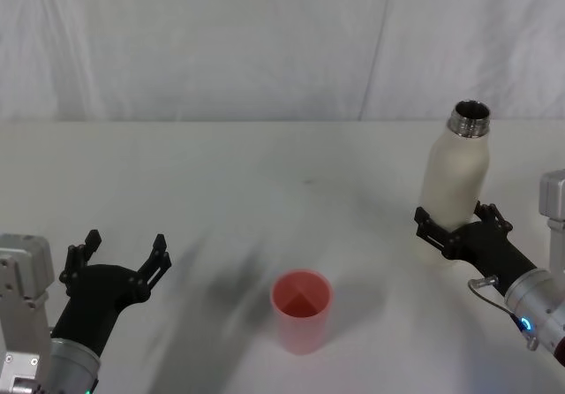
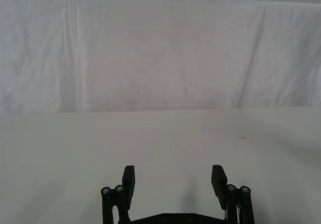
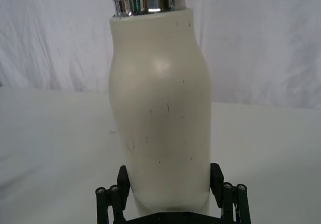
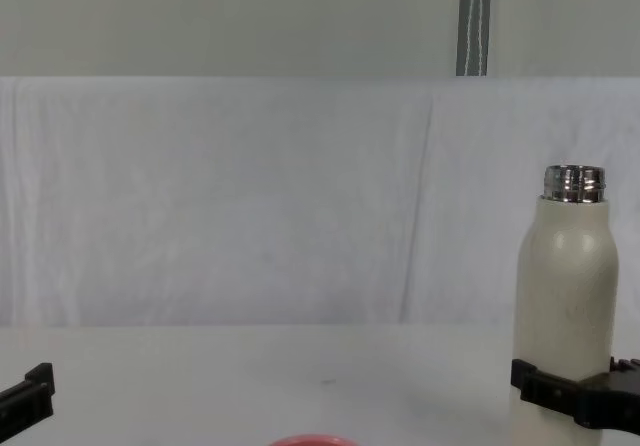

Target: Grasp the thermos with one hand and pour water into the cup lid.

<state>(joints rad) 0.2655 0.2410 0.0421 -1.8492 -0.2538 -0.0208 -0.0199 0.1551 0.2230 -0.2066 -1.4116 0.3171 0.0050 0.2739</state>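
Note:
The thermos (image 1: 456, 180) is a cream-white bottle with an open steel neck, upright at the right of the table, also seen in the right wrist view (image 3: 160, 113) and the chest view (image 4: 563, 296). My right gripper (image 1: 452, 226) is open around its lower body, one finger on each side (image 3: 168, 184). The cup lid (image 1: 301, 310), a pink round cup, stands open-side up at the front centre, its rim showing in the chest view (image 4: 312, 440). My left gripper (image 1: 124, 254) is open at the front left, well clear of the cup lid, with nothing between its fingers (image 2: 173, 181).
A white cloth hangs as a backdrop (image 1: 265, 41) behind the table. Bare tabletop lies between the cup lid and the thermos.

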